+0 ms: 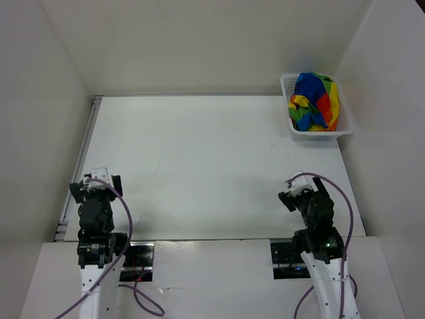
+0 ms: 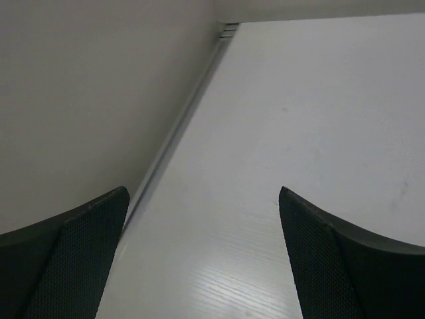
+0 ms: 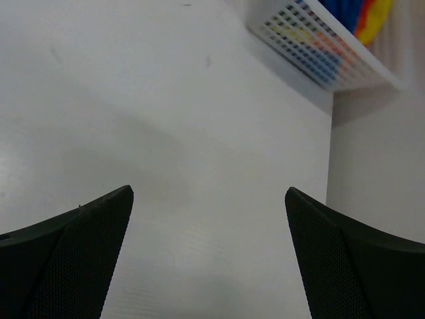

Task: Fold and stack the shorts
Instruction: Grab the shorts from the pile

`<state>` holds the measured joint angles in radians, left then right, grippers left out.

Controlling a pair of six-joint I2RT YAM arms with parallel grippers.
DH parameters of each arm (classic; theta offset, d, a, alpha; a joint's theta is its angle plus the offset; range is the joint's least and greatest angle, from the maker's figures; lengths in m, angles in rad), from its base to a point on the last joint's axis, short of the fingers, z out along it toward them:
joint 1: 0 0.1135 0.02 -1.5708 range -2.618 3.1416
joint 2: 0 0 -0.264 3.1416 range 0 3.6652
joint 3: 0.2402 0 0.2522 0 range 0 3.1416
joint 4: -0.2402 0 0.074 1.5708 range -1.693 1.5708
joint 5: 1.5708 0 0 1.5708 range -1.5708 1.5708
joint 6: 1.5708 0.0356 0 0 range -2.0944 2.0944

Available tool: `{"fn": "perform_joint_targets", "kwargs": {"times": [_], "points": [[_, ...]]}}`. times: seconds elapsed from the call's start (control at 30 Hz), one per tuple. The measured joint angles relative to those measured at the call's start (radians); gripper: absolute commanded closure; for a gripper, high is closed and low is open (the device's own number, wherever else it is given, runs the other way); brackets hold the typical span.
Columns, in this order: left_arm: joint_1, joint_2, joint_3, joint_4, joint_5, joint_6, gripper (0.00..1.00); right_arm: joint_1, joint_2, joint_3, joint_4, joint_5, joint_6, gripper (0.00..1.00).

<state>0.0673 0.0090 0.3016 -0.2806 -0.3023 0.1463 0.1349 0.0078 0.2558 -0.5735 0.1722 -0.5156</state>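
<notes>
The rainbow-striped shorts [image 1: 315, 101] lie crumpled in the white mesh basket [image 1: 345, 129] at the table's far right corner; a bit of them shows in the right wrist view [image 3: 362, 14] above the basket's wall [image 3: 312, 41]. My left gripper [image 1: 99, 181] is open and empty over the table's near left, far from the shorts. My right gripper [image 1: 300, 188] is open and empty over the near right, well short of the basket. Both sets of dark fingers stand wide apart in the wrist views [image 2: 202, 206] [image 3: 209, 206].
White walls enclose the white table [image 1: 206, 166] on the left, back and right. A metal rail [image 1: 78, 166] runs along the left edge and shows in the left wrist view [image 2: 179, 126]. The arm bases and cables sit at the near edge.
</notes>
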Motion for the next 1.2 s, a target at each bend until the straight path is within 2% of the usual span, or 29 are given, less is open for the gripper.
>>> {"fn": "perform_joint_targets", "kwargs": {"times": [0.1, 0.23, 0.33, 0.4, 0.53, 0.63, 0.7, 0.8, 0.9, 1.0, 1.2], "points": [[0.001, 0.000, -0.035, 0.065, -0.130, 0.009, 0.00, 0.000, 0.000, -0.005, -0.024, -0.128, -0.216, 0.00], [0.001, 0.000, -0.052, 0.087, -0.119, 0.161, 0.00, 0.000, -0.004, -0.133, 0.184, -0.162, -0.537, 0.00], [0.000, 0.005, -0.053, 0.133, -0.113, 0.248, 0.00, 0.000, -0.003, -0.205, 0.241, -0.179, -0.746, 0.00], [0.000, 0.054, -0.014, 0.129, -0.111, 0.269, 0.00, 0.000, -0.003, -0.205, 0.304, -0.202, -0.767, 0.00], [0.000, 0.340, 0.234, 0.067, -0.093, 0.266, 0.00, 0.000, -0.003, -0.150, 0.426, -0.252, -0.766, 0.00], [0.000, 0.589, 0.476, -0.023, -0.027, 0.238, 0.00, 0.000, 0.053, -0.053, 0.441, -0.249, -0.719, 0.00], [0.000, 0.753, 0.619, -0.078, 0.030, 0.210, 0.00, -0.001, 0.177, 0.061, 0.425, -0.222, -0.653, 0.00], [0.000, 1.012, 0.812, -0.202, 0.100, 0.156, 0.00, -0.002, 0.586, 0.431, 0.306, -0.168, -0.435, 0.00], [0.000, 1.300, 0.984, -0.295, 0.183, 0.086, 0.00, -0.002, 0.988, 0.830, 0.267, -0.131, -0.171, 0.00], [-0.002, 1.481, 1.086, -0.378, 0.254, 0.046, 0.00, -0.034, 1.208, 0.978, 0.245, -0.152, 0.018, 0.00], [-0.020, 1.753, 1.321, -0.422, 0.369, -0.014, 0.00, -0.238, 1.587, 1.164, 0.207, -0.212, 0.284, 0.00]]}}
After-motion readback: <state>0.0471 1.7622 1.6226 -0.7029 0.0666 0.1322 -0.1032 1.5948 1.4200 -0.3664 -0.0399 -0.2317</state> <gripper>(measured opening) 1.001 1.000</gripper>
